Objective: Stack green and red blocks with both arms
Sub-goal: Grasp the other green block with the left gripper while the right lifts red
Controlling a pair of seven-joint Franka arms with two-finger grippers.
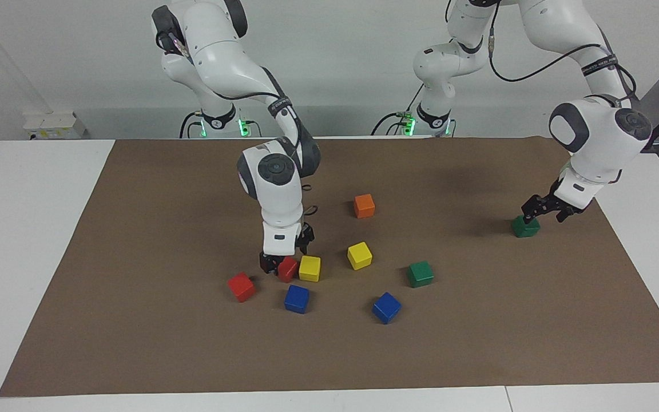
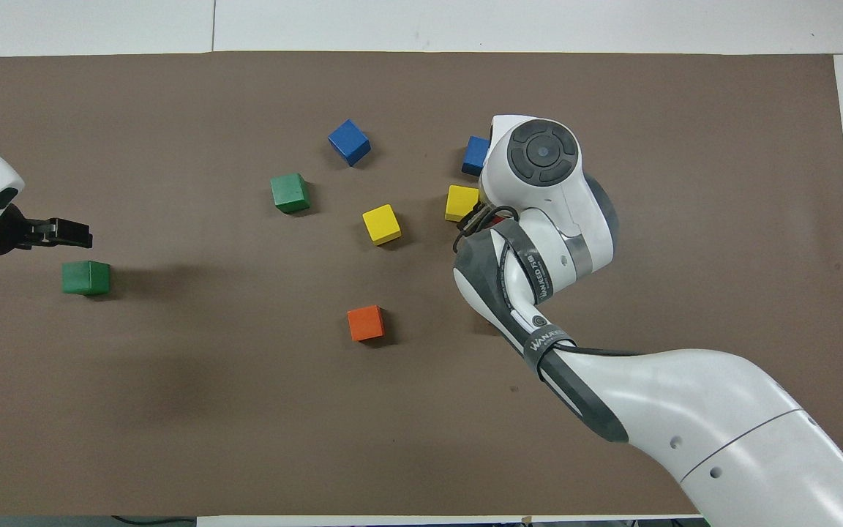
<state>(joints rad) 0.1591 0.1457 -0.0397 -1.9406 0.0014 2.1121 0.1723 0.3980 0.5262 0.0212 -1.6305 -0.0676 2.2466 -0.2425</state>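
One green block (image 1: 525, 226) (image 2: 85, 277) sits on the mat at the left arm's end of the table. My left gripper (image 1: 546, 213) (image 2: 77, 233) hangs open just above it, clear of the block. A second green block (image 1: 420, 273) (image 2: 290, 192) lies nearer the middle. My right gripper (image 1: 284, 257) is low and open, with a red block (image 1: 287, 269) between its fingers. In the overhead view the right arm's wrist hides that gripper and block. Another red block (image 1: 241, 286) rests beside it, toward the right arm's end.
A yellow block (image 1: 309, 268) sits right against the red block in the right gripper. Around them lie a second yellow block (image 1: 359, 255), two blue blocks (image 1: 296, 298) (image 1: 386, 307) and an orange block (image 1: 364, 206). All rest on a brown mat (image 1: 135, 229).
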